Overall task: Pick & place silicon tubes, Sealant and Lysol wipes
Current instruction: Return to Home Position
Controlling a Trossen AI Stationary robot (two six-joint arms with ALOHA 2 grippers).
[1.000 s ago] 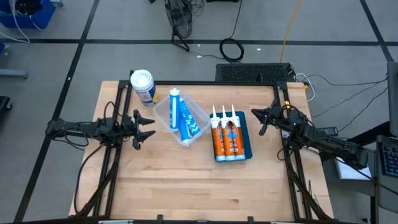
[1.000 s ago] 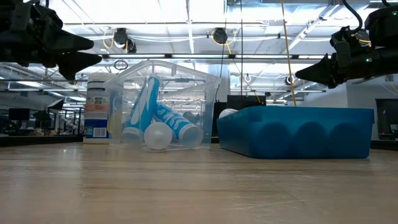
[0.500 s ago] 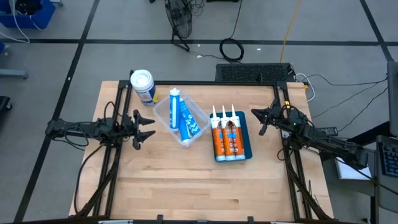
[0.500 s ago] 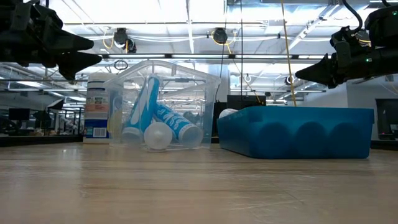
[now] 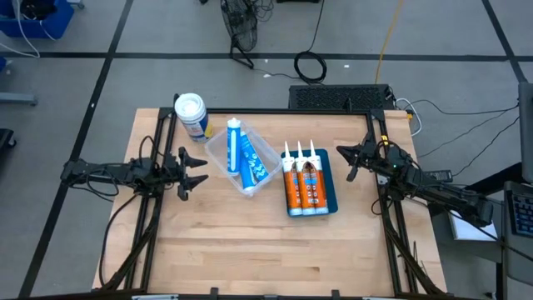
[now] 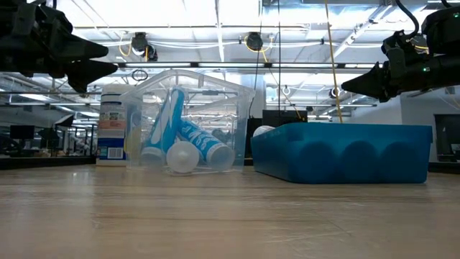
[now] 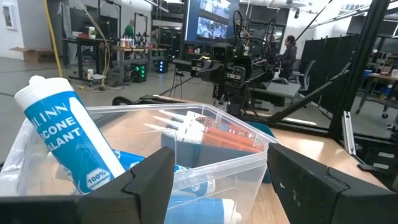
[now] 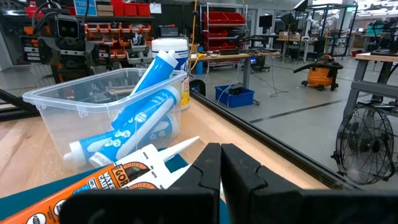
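Three blue-and-white silicone tubes lie in a clear plastic bin, one leaning on the bin's far rim. Three orange sealant tubes lie side by side in a blue tray. The Lysol wipes canister stands upright at the table's far left. My left gripper is open and empty, left of the bin; the left wrist view shows its fingers wide apart. My right gripper is shut and empty, right of the tray, fingertips together in the right wrist view.
Bare wooden tabletop spreads toward the near edge. Black frame rails run along the far edge and both sides. Cables and a stand lie on the floor beyond the table.
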